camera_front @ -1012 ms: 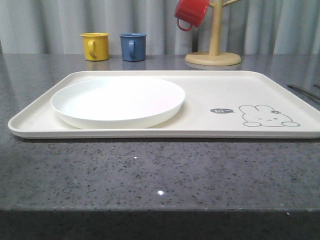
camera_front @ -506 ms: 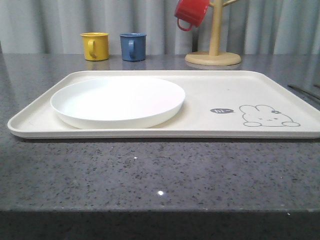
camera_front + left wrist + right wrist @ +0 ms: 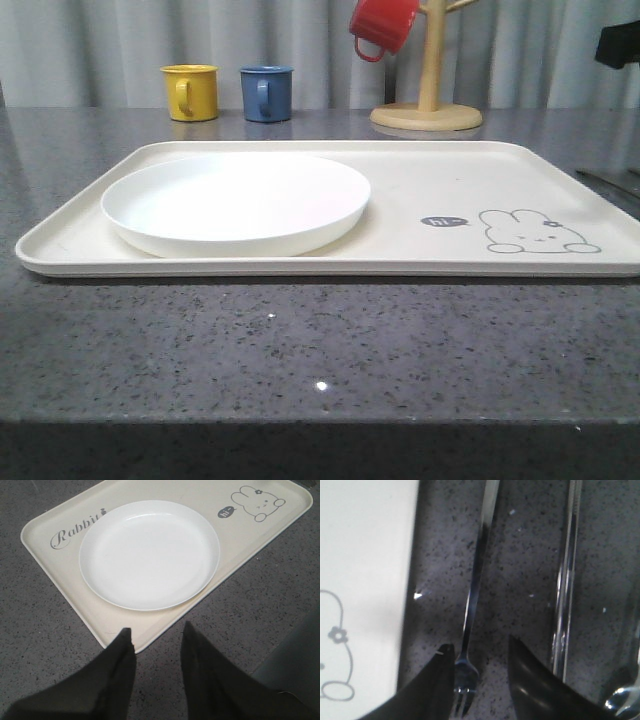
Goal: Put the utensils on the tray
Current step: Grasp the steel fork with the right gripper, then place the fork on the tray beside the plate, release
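Three utensils lie on the grey counter (image 3: 520, 555) just off the tray's rabbit-end edge: a fork (image 3: 472, 605), a pair of flat sticks (image 3: 566, 595), and, at the corner of the right wrist view, what appears to be a spoon bowl (image 3: 625, 700). All lie roughly parallel, their long axes running alongside the tray (image 3: 440, 180) edge. None is on the tray, which carries only the white plate (image 3: 235, 200).

Right gripper (image 3: 480, 680): jaws apart, poised over the fork's tined end, one finger on each side of the handle line; no contact is evident. The fork's handle runs away from the fingers, so the jaws stand across its long axis, an orientation that suits a pinch. The fork is the utensil nearest the tray, just beside its rim.

Left gripper (image 3: 155, 655): jaws apart and empty, hanging over the counter off the tray's long edge beside the plate, well apart from the cutlery.

Judgement: the right arm is the nearer one; the coming move turns on descending squarely onto the slim fork.
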Motion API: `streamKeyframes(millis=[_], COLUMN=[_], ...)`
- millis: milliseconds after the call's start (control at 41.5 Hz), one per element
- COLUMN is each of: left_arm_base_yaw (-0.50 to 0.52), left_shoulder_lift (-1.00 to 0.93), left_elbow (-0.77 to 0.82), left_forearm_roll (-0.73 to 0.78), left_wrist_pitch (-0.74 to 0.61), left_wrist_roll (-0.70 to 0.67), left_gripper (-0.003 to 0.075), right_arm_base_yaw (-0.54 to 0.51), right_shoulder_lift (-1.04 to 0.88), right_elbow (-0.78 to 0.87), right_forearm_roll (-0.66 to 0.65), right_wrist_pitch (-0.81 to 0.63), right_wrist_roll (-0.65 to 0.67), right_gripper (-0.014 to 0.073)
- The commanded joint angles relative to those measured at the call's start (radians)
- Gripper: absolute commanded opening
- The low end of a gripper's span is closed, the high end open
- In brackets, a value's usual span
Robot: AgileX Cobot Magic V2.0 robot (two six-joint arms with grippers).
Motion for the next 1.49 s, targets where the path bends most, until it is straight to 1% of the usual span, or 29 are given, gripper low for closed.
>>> streamKeyframes(millis=[0,337,410,530,602,651,867,988,1108,1205,1325,1470], left_arm_base_yaw=[-0.008,-0.008,-0.008,-0.008,-0.008,-0.008,-0.008,-0.008,-0.008,-0.008,-0.008,-0.008], left_shoulder_lift=[-0.002,-0.002,-0.002,-0.002,-0.002,-0.002,-0.002,-0.002,-0.002,-0.002,-0.002,-0.002], left_elbow=[-0.028,-0.028,-0.028,-0.028,-0.028,-0.028,-0.028,-0.028,-0.028,-0.028,-0.028,-0.028], left_forearm_roll=[-0.012,-0.012,-0.012,-0.012,-0.012,-0.012,-0.012,-0.012,-0.012,-0.012,-0.012,-0.012], left_wrist_pitch=[-0.072,-0.072,-0.072,-0.072,-0.072,-0.072,-0.072,-0.072,-0.072,-0.072,-0.072,-0.072], left_wrist_roll=[-0.010,-0.010,-0.010,-0.010,-0.010,-0.010,-0.010,-0.010,-0.010,-0.010,-0.010,-0.010], left_gripper=[0.0218,0.0218,0.0218,0.0218,0.0218,0.0218,0.0218,0.0218,0.0218,0.0218,0.0218,0.0218], right_arm_base_yaw=[-0.017,-0.018,-0.018,-0.018,-0.018,-0.018,-0.018,-0.003,0.051,0.134,0.239,0.333], right_shoulder_lift=[0.005,0.086,0.086,0.086,0.084,0.080,0.025,-0.018,-0.031,-0.023,-0.004,0.041], right_elbow=[-0.043,-0.043,-0.043,-0.043,-0.043,-0.043,-0.044,-0.076,-0.143,-0.203,-0.243,-0.272], right_forearm_roll=[0.015,0.049,0.049,0.049,0.049,0.049,0.049,0.049,0.049,0.049,0.039,0.021], right_wrist_pitch=[-0.029,-0.058,-0.057,-0.054,-0.050,-0.047,-0.020,0.037,0.101,0.135,0.138,0.151], right_wrist_roll=[0.016,0.015,0.015,0.015,0.015,0.015,0.015,0.015,0.015,0.032,0.110,0.233], right_gripper=[0.0288,0.0283,0.0230,0.0103,0.0050,0.0034,0.0034,0.0034,0.0036,0.0038,0.0038,0.0038])
